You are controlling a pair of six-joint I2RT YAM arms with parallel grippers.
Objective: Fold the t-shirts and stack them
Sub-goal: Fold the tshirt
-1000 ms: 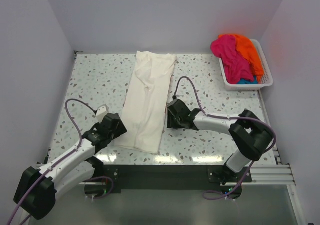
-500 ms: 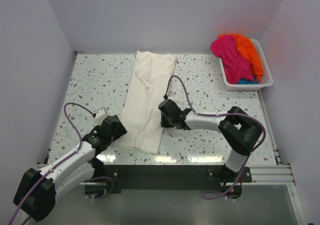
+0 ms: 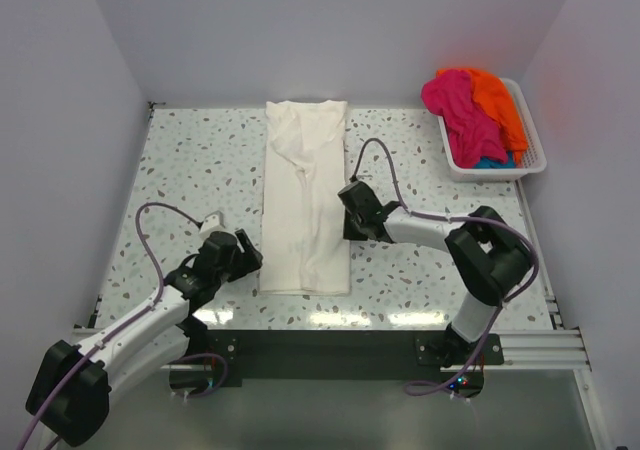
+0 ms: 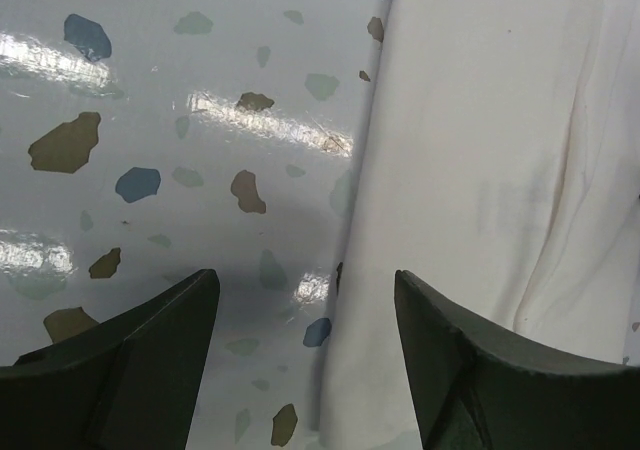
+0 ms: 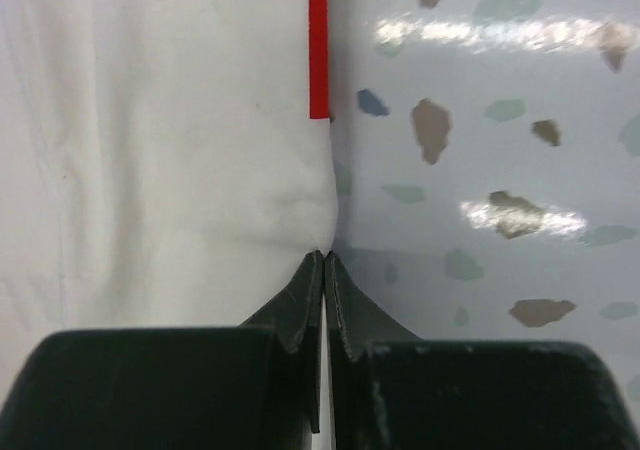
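Speckled terrazzo tabletop [image 3: 190, 160] is bearing the cream-white t-shirt [image 3: 305, 205], lying centrally as a long folded strip. Right gripper [image 5: 324, 260], fingers pressed together, is pinching its right edge; left gripper [image 4: 305, 280], spread, is straddling its left edge. Magenta tee [image 3: 455, 110], orange tee [image 3: 497, 105] and teal tee [image 3: 490, 163] are sitting heaped in the white basket [image 3: 530, 160], far right.
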